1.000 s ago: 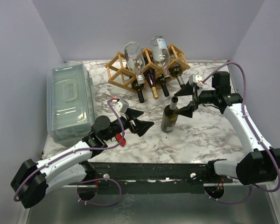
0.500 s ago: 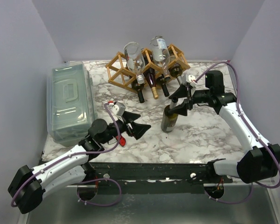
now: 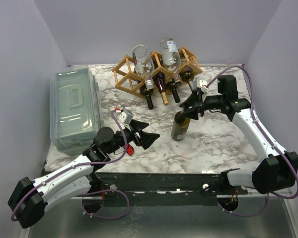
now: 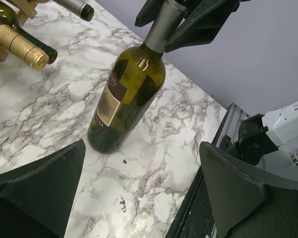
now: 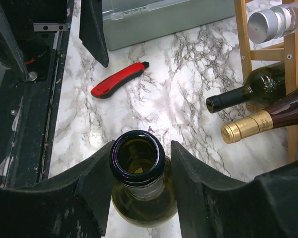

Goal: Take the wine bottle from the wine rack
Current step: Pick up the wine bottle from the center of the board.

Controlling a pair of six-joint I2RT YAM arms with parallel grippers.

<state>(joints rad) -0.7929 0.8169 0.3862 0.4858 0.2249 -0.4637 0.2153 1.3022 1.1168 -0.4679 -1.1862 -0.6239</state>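
A green wine bottle (image 3: 179, 127) (image 4: 126, 94) stands upright and uncorked on the marble table, in front of the wine rack (image 3: 124, 74) (image 5: 241, 44). My right gripper (image 3: 186, 110) (image 5: 139, 166) straddles its neck just below the lip (image 5: 137, 157). The jaws stand narrow: the left finger touches the neck and a thin gap shows on the right, so it is still closing. The rack is a tan wooden lattice that holds several lying bottles (image 3: 161, 89), necks toward me. My left gripper (image 3: 151, 130) (image 4: 141, 183) hovers wide open and empty over the table, left of the standing bottle.
A grey lidded plastic box (image 3: 74, 106) (image 5: 154, 17) fills the table's left side. A red box cutter (image 3: 128, 147) (image 5: 120, 79) lies by the left gripper. Bottle necks (image 5: 248, 126) stick out of the rack toward the right gripper. The table's black front rail (image 4: 203, 198) is close.
My right gripper moved left onto the standing bottle's neck and its jaws drew in from wide to narrow. The left arm pulled back a little toward me.
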